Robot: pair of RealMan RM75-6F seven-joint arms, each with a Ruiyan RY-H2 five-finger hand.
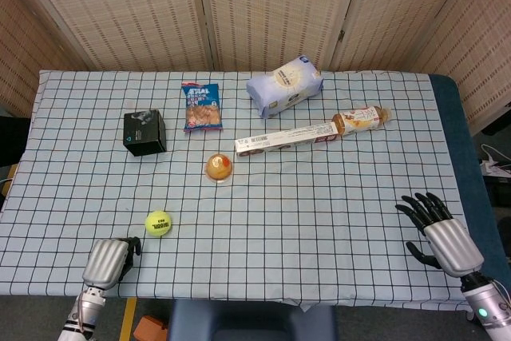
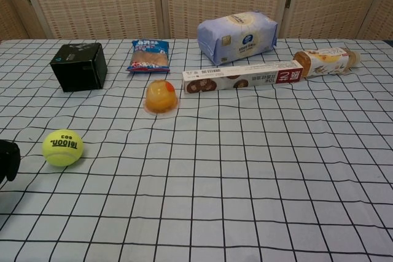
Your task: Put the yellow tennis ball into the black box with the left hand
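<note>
The ball (image 1: 158, 223) lies on the cloth (image 1: 319, 221), free and untouched, on the near side of the box (image 1: 144, 132) and well apart from it. The box stands upright; I cannot tell from either view whether its top is open.

My left hand (image 1: 110, 259) is near the ball, on its near-left side, at the cloth's front edge, not touching it. Its fingers look curled forward with nothing in them; how far they are parted I cannot tell.

Step in hand, as I judge it: approach, before the grasp. The next move calls for bringing the left hand over the ball, spreading the fingers around it, and closing without nudging it, since a ball on cloth will likely roll. The carry then goes away from me to the box.

My right hand (image 1: 437, 232) rests far to the right of the ball, fingers spread, holding nothing.

Beyond the ball, right of the box, sits a jelly cup (image 1: 219, 168).

View differences: the head view shows both hands whole. The chest view shows only dark fingertips (image 2: 7, 157) of the left hand at its left border, just beside the ball, and no right hand. It shows the ball's printed lettering more clearly.
</note>
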